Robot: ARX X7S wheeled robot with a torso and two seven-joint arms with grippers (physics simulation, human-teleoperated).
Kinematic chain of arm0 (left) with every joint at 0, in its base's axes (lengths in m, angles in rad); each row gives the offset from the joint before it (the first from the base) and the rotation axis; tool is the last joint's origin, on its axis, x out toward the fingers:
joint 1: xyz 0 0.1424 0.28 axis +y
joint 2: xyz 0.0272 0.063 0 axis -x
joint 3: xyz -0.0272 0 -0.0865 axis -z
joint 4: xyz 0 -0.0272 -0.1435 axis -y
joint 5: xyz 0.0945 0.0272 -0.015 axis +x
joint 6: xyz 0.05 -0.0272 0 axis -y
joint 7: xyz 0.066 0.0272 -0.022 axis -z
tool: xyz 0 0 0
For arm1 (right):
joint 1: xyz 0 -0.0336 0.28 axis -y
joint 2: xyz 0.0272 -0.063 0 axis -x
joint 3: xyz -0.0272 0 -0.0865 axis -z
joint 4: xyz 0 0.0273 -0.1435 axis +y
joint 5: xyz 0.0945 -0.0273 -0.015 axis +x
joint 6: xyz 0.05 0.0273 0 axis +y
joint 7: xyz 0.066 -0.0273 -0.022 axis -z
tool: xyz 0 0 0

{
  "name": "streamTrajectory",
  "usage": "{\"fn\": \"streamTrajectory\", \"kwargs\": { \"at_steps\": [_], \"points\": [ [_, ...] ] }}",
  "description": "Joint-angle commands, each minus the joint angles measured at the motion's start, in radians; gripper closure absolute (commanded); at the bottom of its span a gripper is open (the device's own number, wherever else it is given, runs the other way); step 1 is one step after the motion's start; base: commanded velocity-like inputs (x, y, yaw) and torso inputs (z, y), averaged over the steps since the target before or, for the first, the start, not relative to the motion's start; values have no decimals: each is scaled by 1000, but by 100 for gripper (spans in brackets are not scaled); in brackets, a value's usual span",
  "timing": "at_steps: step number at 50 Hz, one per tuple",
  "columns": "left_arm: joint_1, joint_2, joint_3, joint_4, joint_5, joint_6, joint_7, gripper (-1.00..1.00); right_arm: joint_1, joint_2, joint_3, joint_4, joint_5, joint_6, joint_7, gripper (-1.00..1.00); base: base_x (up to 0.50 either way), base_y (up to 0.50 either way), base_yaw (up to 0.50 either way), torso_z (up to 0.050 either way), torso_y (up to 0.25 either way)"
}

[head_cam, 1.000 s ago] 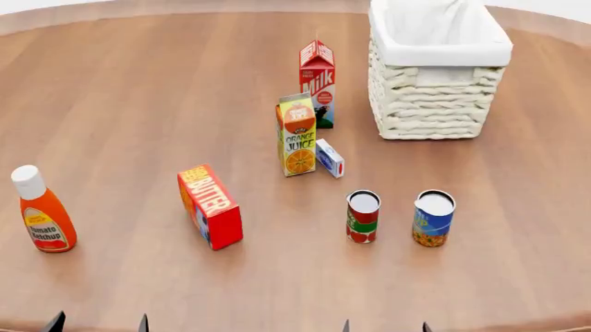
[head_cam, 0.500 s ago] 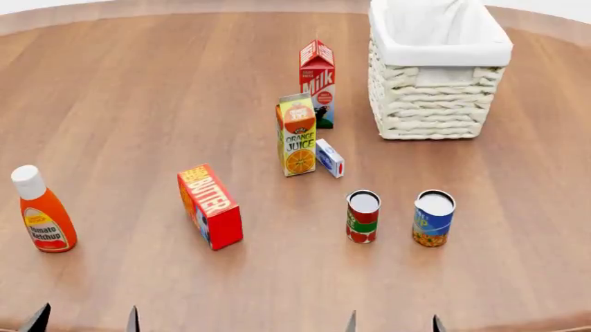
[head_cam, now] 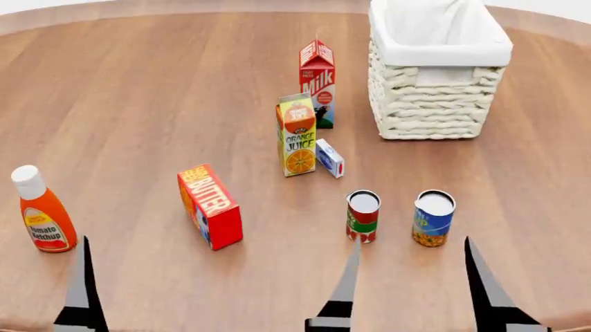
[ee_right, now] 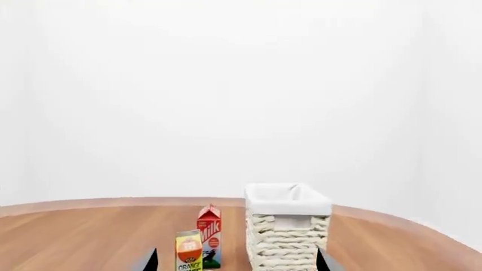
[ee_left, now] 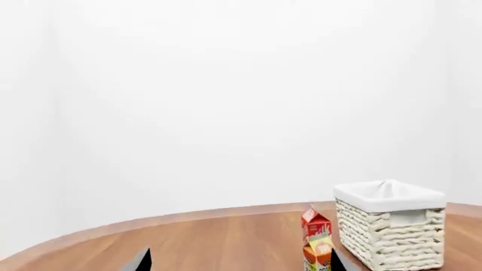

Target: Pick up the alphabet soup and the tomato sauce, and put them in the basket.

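alphabet soup [head_cam: 433, 218] beside tomato sauce [head_cam: 363, 216], basket [head_cam: 439, 97] well behind

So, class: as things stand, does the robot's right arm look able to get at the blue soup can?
Probably yes. The right gripper is open, its fingers spread wide still well short of the soup can and high above the table. Nothing lies between them; the tomato can stands apart beside it, close to the inner finger's line, so some care is needed.

Flat, even bright light rendering everything sharp; only faint soft shadows sitting under objects, no glare, nothing blurring
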State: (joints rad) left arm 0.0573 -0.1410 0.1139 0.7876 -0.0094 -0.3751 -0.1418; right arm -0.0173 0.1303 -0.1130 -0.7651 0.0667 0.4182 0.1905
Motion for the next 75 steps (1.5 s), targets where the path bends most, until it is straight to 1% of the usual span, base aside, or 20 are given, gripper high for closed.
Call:
{"fn": "streamTrajectory", "kwargs": {
  "at_steps": [1,9,12,15,29,39,48,63,66,70,75],
  "points": [
    [-22,-20,3,213,-4,-143,-9,-100,45,31,-47,-189,-44,171,39,-100,0,0,0,0,0],
    [-36,-27,2,250,-16,-176,-15,-100,55,43,-66,-203,-49,180,49,-100,0,0,0,0,0],
    [-33,-30,2,243,-19,-167,-18,-100,49,50,-68,-205,-45,158,47,-100,158,0,0,0,0],
    [-31,-34,3,234,-23,-155,-19,-100,52,63,-85,-211,-61,165,50,-100,477,0,0,0,0],
    [-36,-48,20,248,-34,-167,-35,-100,70,67,-84,-249,-47,207,59,-100,500,0,0,0,0],
    [-39,-77,30,258,-60,-171,-74,-100,71,73,-85,-251,-39,209,66,-100,500,0,0,0,0],
    [-54,-137,56,259,-113,-167,-145,-100,74,77,-88,-248,-29,215,76,-100,500,0,0,0,0],
    [-94,-281,139,258,-223,-142,-322,-100,83,91,-96,-254,-17,226,91,-100,500,0,0,0,1],
    [-111,-332,167,258,-261,-127,-384,-100,82,94,-97,-254,-14,226,95,-100,500,0,0,0,0],
    [-131,-380,197,258,-297,-112,-443,-100,88,98,-100,-263,-9,237,102,-100,500,0,0,0,2],
    [-142,-410,219,255,-315,-98,-480,-100,83,104,-109,-252,-7,223,107,-100,500,0,0,0,0]
  ]
}}
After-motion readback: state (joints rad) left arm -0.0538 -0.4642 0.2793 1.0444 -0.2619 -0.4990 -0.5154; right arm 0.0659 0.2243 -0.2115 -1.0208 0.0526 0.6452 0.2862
